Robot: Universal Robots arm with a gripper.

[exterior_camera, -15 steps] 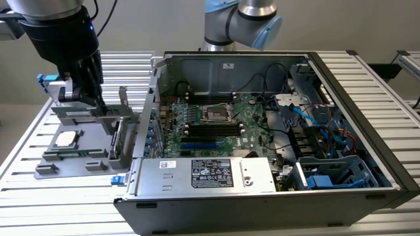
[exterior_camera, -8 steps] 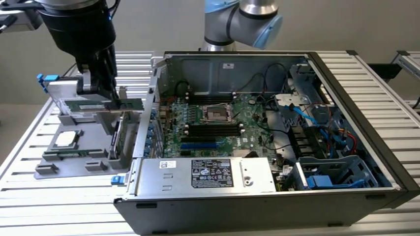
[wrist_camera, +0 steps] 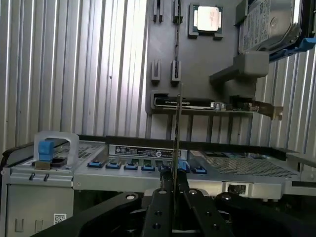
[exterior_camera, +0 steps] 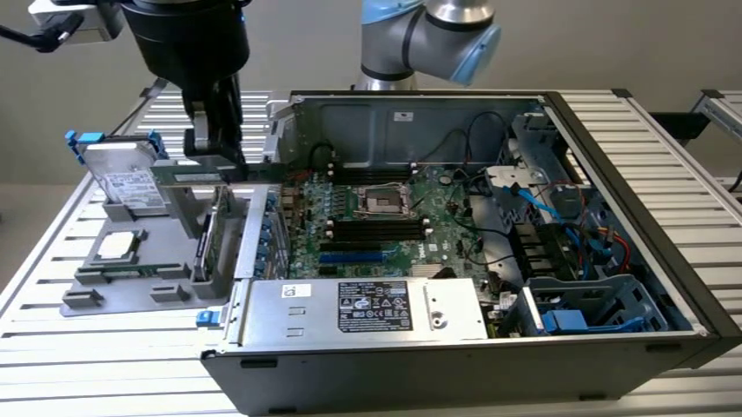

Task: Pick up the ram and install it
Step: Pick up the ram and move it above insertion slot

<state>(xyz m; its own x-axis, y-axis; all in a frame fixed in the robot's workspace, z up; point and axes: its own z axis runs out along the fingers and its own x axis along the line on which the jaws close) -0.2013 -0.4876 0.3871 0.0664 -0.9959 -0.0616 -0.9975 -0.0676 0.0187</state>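
Green board with a row of dark chips, the ram [exterior_camera: 174,175] hangs in the air, clamped in the gripper [exterior_camera: 217,158]. It is held level along its length with its flat face outward. It sits above the wall of the open computer case [exterior_camera: 371,130] on the exterior view's left, between the grey tray [exterior_camera: 128,291] and the motherboard [exterior_camera: 400,217]. It is not yet over the black slots [exterior_camera: 377,230]. The wider expansion card [exterior_camera: 208,239] stands in the tray below it.

In the wrist view the ram shows edge-on as a thin line rising from between the two black fingers [wrist_camera: 160,207]. The jaws are drawn in narrow, pressing on its two faces.

The stick looks light and stiff, but it is thin and probably brittle if bent or twisted. Its faces are smooth, so it could pivot in the jaws when pushed into a slot. The best hold is on the upper long edge near the middle. That balances both ends and leaves the lower contact edge free and untouched. The present grip looks close to that.

The arm comes in from above, and its black wrist points straight down over the ribbed metal surface [exterior_camera: 69,347]. The fingers are vertical and the ram's long side runs roughly parallel to the slots.
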